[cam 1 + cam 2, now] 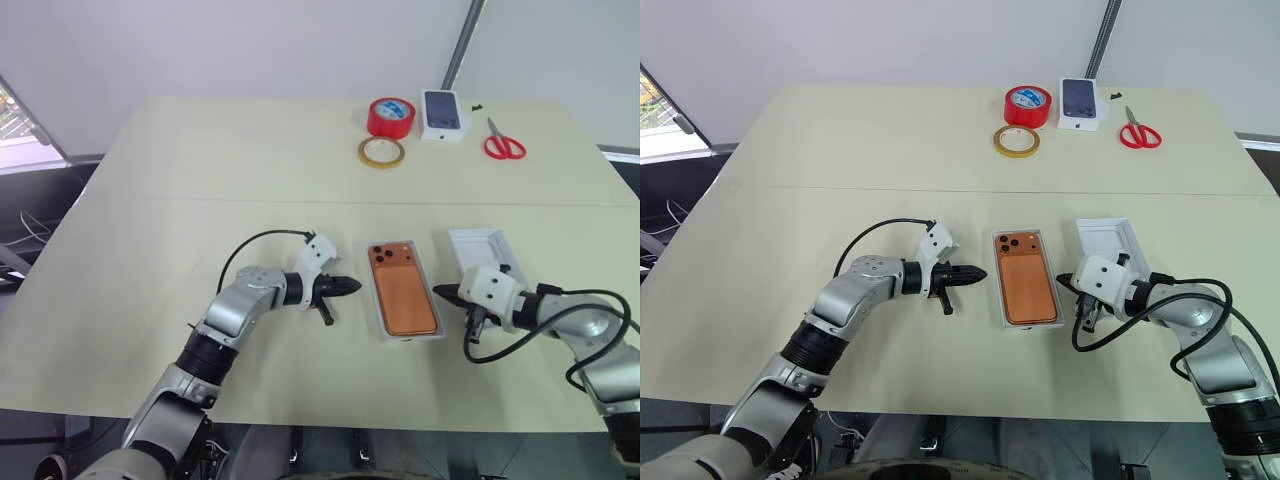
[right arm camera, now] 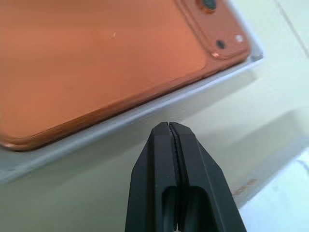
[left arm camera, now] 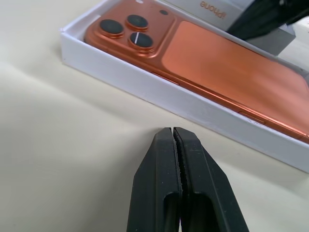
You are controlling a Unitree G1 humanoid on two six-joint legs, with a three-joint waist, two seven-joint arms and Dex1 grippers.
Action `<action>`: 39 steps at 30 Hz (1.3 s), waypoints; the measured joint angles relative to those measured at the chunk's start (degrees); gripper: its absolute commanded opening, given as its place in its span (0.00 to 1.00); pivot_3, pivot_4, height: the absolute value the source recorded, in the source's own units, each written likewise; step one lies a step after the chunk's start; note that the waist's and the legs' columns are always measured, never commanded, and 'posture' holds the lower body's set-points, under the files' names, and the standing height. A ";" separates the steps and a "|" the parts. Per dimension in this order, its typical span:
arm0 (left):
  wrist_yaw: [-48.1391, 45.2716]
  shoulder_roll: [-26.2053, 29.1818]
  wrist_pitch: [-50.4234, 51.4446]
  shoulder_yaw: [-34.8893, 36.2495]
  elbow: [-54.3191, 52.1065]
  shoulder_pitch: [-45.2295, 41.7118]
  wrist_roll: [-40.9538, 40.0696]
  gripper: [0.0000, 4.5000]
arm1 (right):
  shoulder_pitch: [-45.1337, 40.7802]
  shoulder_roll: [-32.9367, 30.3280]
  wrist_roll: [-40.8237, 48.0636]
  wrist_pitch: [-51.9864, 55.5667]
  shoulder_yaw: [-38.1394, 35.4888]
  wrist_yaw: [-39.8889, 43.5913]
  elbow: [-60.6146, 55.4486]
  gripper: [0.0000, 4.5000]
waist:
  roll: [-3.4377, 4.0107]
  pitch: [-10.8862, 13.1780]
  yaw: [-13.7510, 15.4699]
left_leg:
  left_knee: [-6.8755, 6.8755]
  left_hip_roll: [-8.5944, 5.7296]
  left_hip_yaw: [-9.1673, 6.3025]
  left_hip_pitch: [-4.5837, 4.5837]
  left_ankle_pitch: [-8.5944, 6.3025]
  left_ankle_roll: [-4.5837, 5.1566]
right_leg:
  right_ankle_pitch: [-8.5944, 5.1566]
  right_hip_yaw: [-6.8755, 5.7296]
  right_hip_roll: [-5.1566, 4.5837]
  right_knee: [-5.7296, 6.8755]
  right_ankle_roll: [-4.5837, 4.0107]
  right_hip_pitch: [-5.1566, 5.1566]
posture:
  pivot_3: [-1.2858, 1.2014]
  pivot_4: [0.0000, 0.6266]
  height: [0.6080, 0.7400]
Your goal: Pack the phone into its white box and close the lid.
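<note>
Nearest to me are my two claws, low over the desk on either side of the work. My left claw has its black fingers pressed together on nothing, its tip aimed at the white box from just beside the box's left wall, not touching it. My right claw is likewise closed and empty, its tip just off the box's right wall. The phone lies inside the white box, back up, its camera bump at the far end. The lid sits open side up just right of the box, partly behind my right wrist. At the far edge of the desk I see a red tape roll, a tan tape ring, a small white box printed with a dark phone and red scissors.
</note>
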 measured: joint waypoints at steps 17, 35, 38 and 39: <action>-5.64 11.22 -4.79 10.80 -5.65 3.60 -4.45 0.22 | -3.23 -0.63 0.59 -0.10 -2.20 -3.56 8.78 0.21 | 0.01 0.00 -1.14 | -0.01 0.06 0.02 0.05 0.05 -0.08 | 0.00 0.01 0.01 0.11 0.00 0.00 | 0.52 0.24 1.00; -16.41 15.84 -29.85 15.58 -3.62 7.61 -5.20 0.88 | -1.18 2.42 12.26 42.06 -10.95 -15.69 -11.48 0.78 | 0.06 -0.03 -1.20 | -0.05 0.12 0.03 0.05 -0.12 0.20 | 0.00 0.02 -0.02 0.10 -0.01 -0.04 | 0.52 0.24 1.00; -19.07 16.09 -31.81 15.61 -2.64 9.06 -5.68 0.88 | -3.00 4.33 13.61 47.94 -10.07 -18.04 -14.56 0.78 | 0.06 -0.03 -1.15 | -0.05 0.12 0.02 0.03 -0.14 0.24 | 0.00 0.02 -0.02 0.09 -0.01 -0.04 | 0.52 0.24 1.00; -19.51 16.10 -32.15 15.61 -2.64 9.14 -5.73 0.88 | -3.37 4.14 13.54 49.24 -9.79 -18.72 -15.20 0.78 | 0.06 -0.03 -1.10 | -0.05 0.12 0.02 0.03 -0.15 0.25 | 0.00 0.02 -0.02 0.08 -0.01 -0.04 | 0.52 0.24 1.00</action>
